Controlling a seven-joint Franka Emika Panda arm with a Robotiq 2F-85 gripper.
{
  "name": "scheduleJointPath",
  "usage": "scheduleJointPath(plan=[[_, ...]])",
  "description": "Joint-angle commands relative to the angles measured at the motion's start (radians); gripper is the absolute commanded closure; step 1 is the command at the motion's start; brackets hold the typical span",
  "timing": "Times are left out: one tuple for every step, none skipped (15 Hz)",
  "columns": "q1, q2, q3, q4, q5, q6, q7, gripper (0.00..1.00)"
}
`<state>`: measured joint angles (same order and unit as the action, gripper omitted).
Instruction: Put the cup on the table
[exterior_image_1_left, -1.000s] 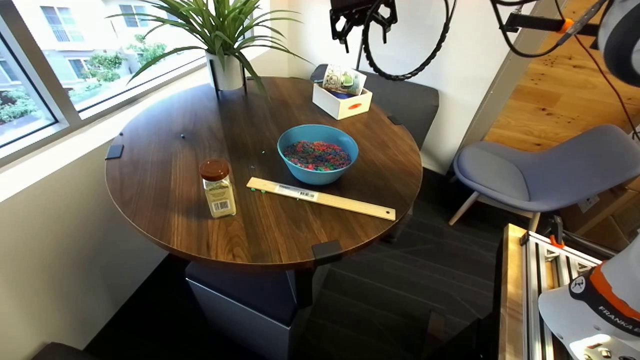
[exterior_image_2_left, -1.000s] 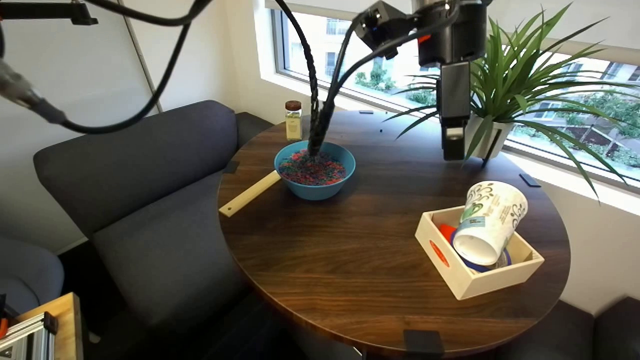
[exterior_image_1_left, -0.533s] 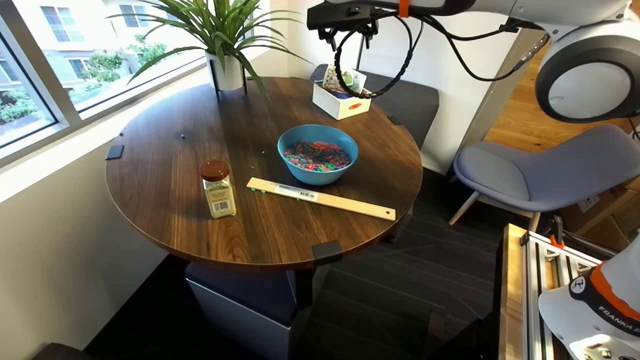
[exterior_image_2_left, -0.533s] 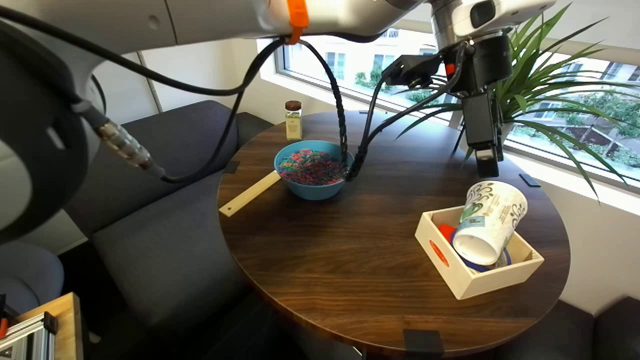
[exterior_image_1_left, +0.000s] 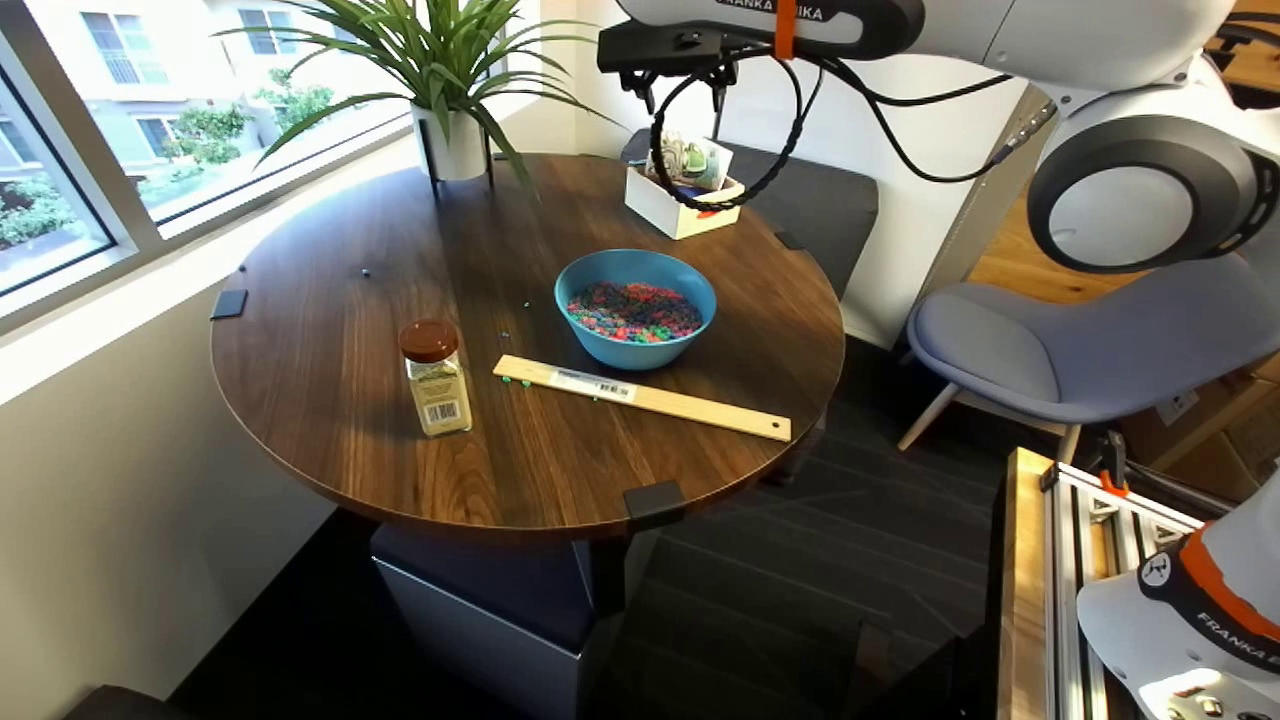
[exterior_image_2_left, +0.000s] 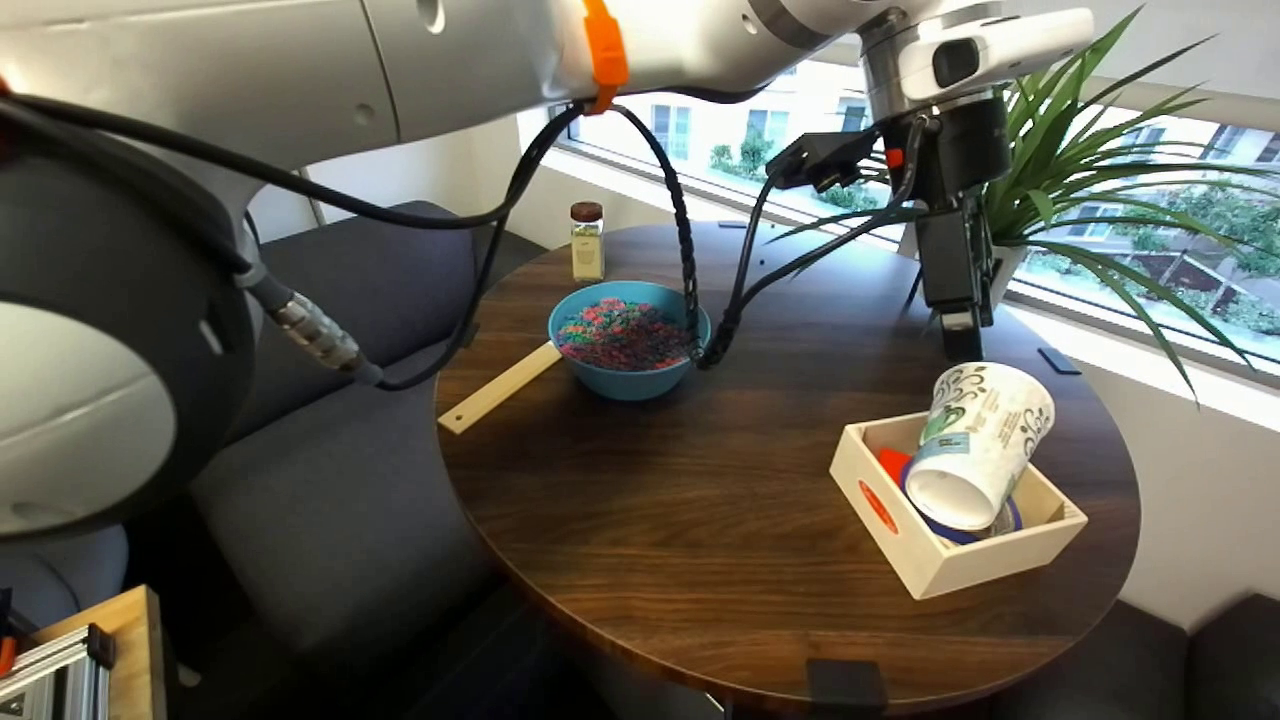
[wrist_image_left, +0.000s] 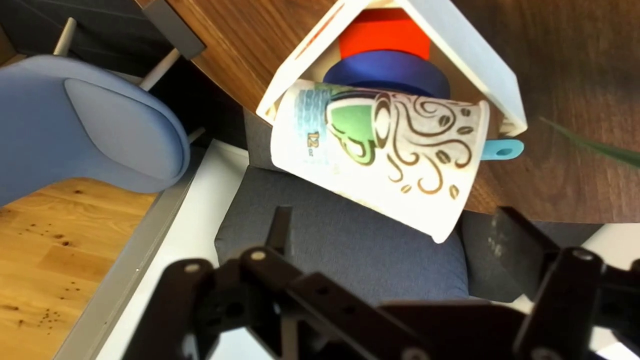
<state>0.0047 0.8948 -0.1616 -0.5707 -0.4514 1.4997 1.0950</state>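
The cup is a white paper cup with a green coffee print, seen in both exterior views and in the wrist view. It lies tilted in a pale wooden box, on a blue-rimmed item, its wider end sticking out over the box's edge. The box stands on the round dark-brown table, which also shows in an exterior view. My gripper hangs just above the cup's wide end, apart from it. In the wrist view my gripper has its fingers wide apart with nothing between them.
A blue bowl of coloured bits, a wooden ruler and a brown-lidded jar stand on the table. A potted plant rises close behind my gripper. A teal handle pokes out beside the cup. My cable loop hangs in front of the bowl.
My arm has swung further into view. My gripper has moved across and down toward the wooden box, ending closer above the cup. The cup, box and bowl have not moved.
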Motion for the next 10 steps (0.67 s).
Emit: scheduleJointPath(plan=[[0.0,0.0,0.0,0.0,0.0,0.0,0.0,0.0],[-0.003,0.006,0.012,0.003,0.017,0.003,0.003,0.0],[-0.004,0.018,0.008,0.012,0.016,0.005,0.022,0.0],[-0.004,0.027,0.002,0.018,0.008,0.016,0.029,0.0],[-0.007,0.041,0.003,0.025,0.009,0.035,0.033,0.0],[-0.009,0.051,0.003,0.028,0.008,0.051,0.038,0.0],[-0.009,0.06,0.0,0.032,0.005,0.066,0.046,0.0],[-0.012,0.069,-0.002,0.036,0.005,0.087,0.059,0.0],[-0.014,0.078,-0.003,0.039,0.006,0.104,0.069,0.0],[-0.015,0.085,-0.007,0.04,0.004,0.105,0.074,0.0]])
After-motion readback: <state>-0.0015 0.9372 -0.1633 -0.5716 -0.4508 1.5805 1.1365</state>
